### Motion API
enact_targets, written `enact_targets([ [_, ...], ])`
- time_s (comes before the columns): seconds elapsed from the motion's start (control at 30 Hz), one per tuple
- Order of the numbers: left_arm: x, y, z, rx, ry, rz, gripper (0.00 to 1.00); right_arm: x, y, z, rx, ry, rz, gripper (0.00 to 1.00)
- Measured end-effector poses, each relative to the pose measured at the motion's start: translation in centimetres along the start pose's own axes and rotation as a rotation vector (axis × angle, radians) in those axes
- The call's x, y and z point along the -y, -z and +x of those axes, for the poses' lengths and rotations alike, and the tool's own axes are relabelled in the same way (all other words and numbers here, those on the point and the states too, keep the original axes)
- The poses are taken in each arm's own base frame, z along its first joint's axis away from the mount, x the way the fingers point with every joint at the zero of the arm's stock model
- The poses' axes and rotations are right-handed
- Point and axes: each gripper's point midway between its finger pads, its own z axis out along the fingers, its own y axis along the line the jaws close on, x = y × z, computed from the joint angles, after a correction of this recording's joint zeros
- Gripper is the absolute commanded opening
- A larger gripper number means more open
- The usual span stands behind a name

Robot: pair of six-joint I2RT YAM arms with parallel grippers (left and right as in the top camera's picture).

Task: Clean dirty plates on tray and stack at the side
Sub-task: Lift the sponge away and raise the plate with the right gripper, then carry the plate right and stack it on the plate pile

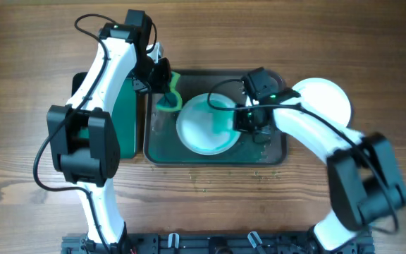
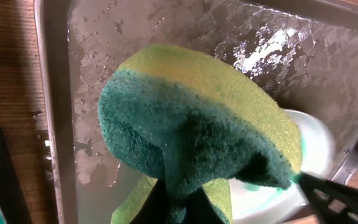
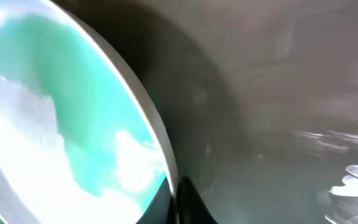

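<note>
The sponge point(image 2: 204, 124), yellow foam with a dark green scouring layer, is bent double with the green side bulging outward. A narrow green tray point(image 1: 130, 116) lies on the left of the brown wooden bench point(image 1: 20, 56), partly hidden from above. Small drops point(image 1: 206, 171) speckle the bench towards its front edge, where a black rail point(image 1: 210, 244) runs.
</note>
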Motion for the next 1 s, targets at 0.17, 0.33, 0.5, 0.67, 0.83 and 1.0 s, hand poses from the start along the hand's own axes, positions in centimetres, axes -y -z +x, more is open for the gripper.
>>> enact_targets([
  [0.17,1.0,-0.4,0.6,-0.009,-0.027,-0.013,0.04,2.7,6.7,-2.2,0.239,0.035,0.203,0.04],
  [0.33,3.0,-1.1,1.7,-0.025,-0.077,-0.015,0.04,4.1,11.6,-3.0,0.424,0.101,0.384,0.04],
  [0.5,4.1,-1.6,2.5,-0.027,-0.121,-0.048,0.04,4.4,14.5,-3.5,0.546,0.183,0.527,0.04],
  [0.67,4.3,-1.9,2.7,-0.019,-0.139,-0.079,0.04,3.9,16.8,-3.5,0.639,0.302,0.682,0.04],
  [0.83,4.2,-1.9,2.6,-0.016,-0.138,-0.086,0.04,2.4,19.5,-3.2,0.768,0.405,0.837,0.04],
  [1.0,4.1,-1.8,2.5,-0.011,-0.139,-0.092,0.04,0.8,22.4,-2.8,0.901,0.473,0.975,0.04],
])
